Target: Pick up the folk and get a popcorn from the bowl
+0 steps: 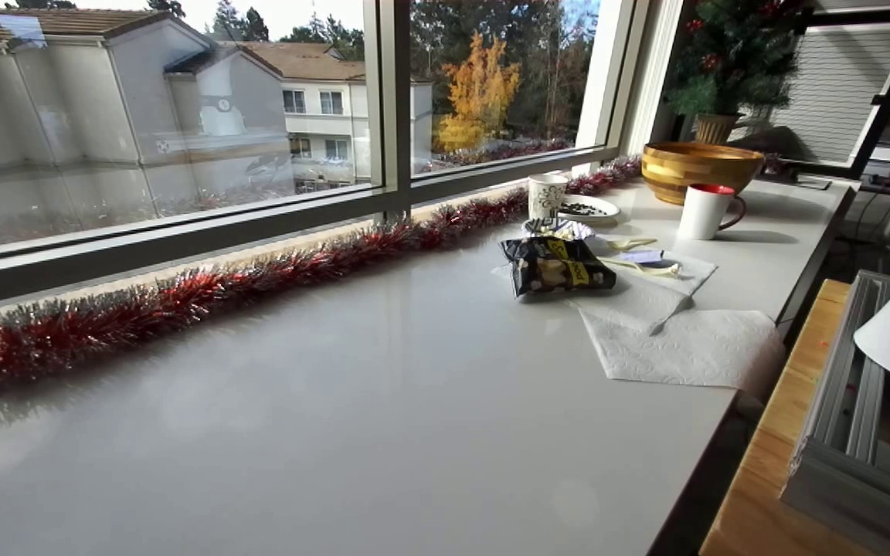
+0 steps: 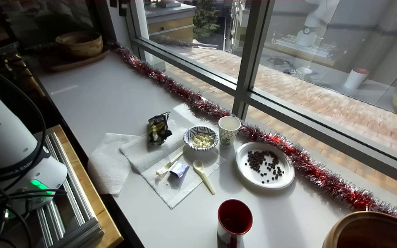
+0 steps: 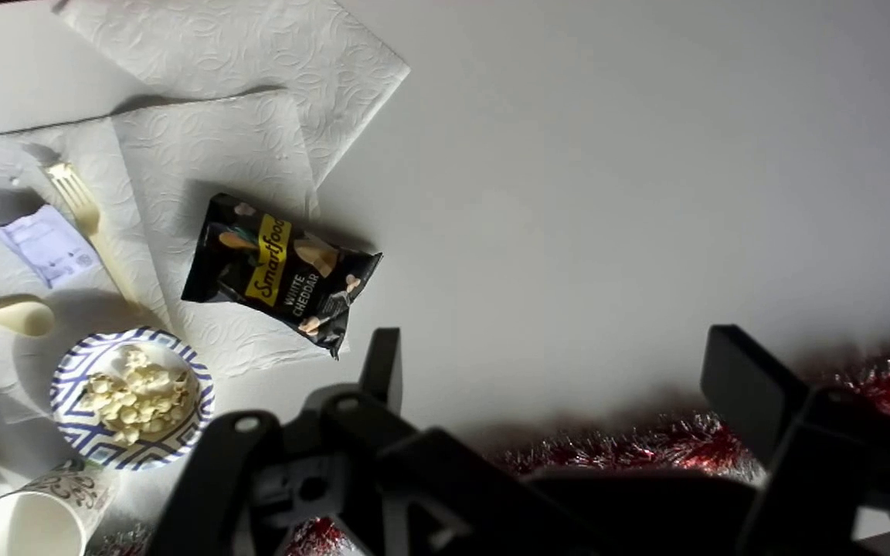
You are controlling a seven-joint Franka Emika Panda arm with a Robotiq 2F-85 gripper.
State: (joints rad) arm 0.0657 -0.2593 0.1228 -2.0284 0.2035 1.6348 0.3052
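Pincer (image 3: pixel 557 359) hangs spread wide over a broad stretch of table (image 3: pixel 607 193) edged by tinsel (image 3: pixel 630 452). Leftward in the wrist view, past the snack bag (image 3: pixel 279 266), the fork (image 3: pixel 88 218) lies on paper towels (image 3: pixel 205 143); popcorn (image 3: pixel 140 394) sits nearer, in its bowl (image 3: pixel 69 394).

Daylight via window (image 1: pixel 392 100) | table (image 1: pixel 321 432) beside window: hazy glare | window: ghost reflections | cup (image 2: pixel 228 132) shadow—cast away from window | wrist view—dimmer, shadows soft-edged

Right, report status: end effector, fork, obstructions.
End effector open, empty. Fork on paper towel. Popcorn in patterned bowl. Packet close beside fork, possibly in the way.
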